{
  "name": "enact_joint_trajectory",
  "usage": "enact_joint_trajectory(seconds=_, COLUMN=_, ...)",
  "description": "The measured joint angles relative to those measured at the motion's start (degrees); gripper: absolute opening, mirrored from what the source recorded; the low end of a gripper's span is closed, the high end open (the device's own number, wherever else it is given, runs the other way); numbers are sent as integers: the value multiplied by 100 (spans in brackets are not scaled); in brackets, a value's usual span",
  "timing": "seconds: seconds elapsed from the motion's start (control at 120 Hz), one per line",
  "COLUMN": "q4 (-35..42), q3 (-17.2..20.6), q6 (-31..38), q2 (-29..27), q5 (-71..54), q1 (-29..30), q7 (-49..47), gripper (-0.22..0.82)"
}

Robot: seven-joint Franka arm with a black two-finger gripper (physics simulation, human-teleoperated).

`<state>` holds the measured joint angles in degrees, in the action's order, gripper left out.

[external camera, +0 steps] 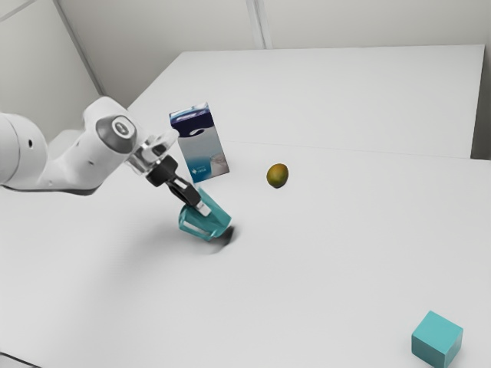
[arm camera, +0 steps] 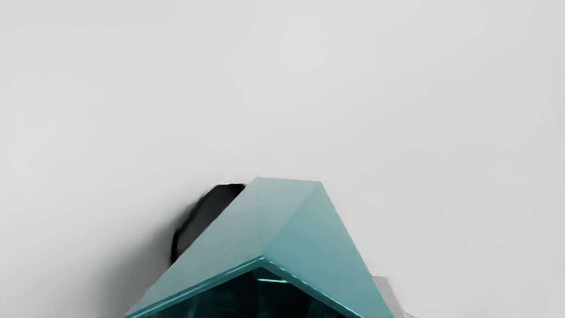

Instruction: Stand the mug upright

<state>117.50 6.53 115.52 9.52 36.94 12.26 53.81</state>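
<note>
Leaning at claw (external camera: 202, 208), exterior view's left: tilted mug (external camera: 218, 218). Claw grips it. Righting apparently in hand; next move likely mouth up, base down.

Wears rounded, glossy white shells (external camera: 69, 170) with small dark dots (external camera: 31, 143); sports a gray joint cap (external camera: 110, 132) bearing an oval marking (external camera: 123, 126); shows silvery wrist fittings (external camera: 141, 160) and, toward four o'clock, a blocky black gripper (external camera: 202, 208).
</note>
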Motion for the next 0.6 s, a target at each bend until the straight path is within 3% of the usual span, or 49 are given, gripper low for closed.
enact_joint_trajectory(seconds=0.308, q4=534, q3=683, q6=507, q2=-628, q5=-2337, q1=-5, q7=-1365, gripper=-16)
enact_joint_trajectory(seconds=0.6, q4=980, q3=966, q6=822, q2=-878, q5=-3232, q1=-111, q7=-2588, gripper=-17)
